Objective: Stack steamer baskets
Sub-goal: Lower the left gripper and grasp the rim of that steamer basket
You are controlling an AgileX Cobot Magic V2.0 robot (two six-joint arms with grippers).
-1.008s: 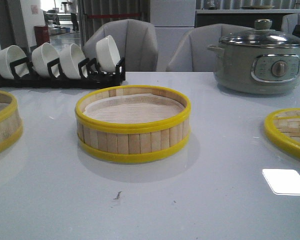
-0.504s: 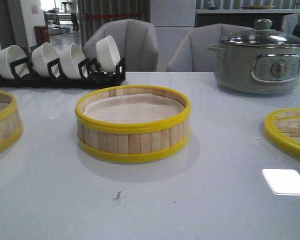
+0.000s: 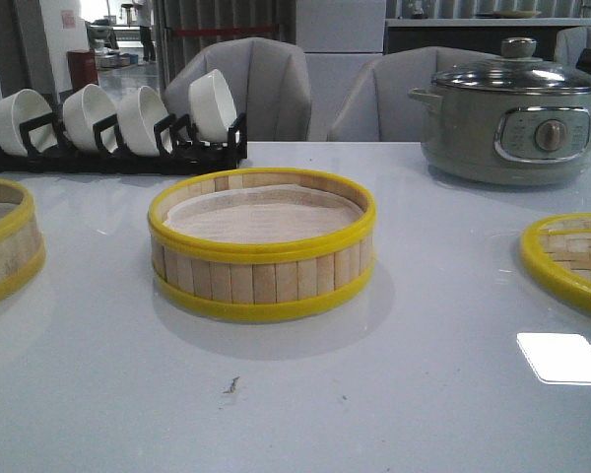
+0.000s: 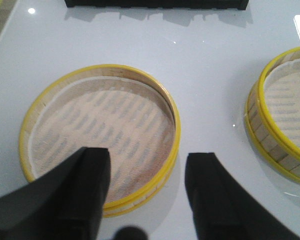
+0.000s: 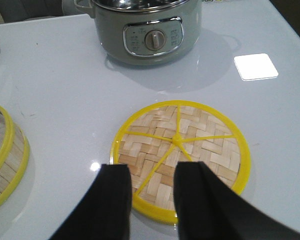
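far left on the table (image 3: 295, 414), one steamer basket (image 3: 5, 241), half out of the front view, flat and alone. above it in the left wrist view, the left gripper (image 4: 147, 192), fingers wide apart, holding nothing, one finger over the near rim. in the middle, the second steamer basket (image 3: 262, 244), also flat, well apart from the first. far right, the woven lid (image 3: 571, 258), with the right gripper (image 5: 151, 195) above it, open too and empty. looks like the very start: nothing stacked yet. next up, probably, lower the left fingers over that rim, pinch, lift, carry onto the middle one.
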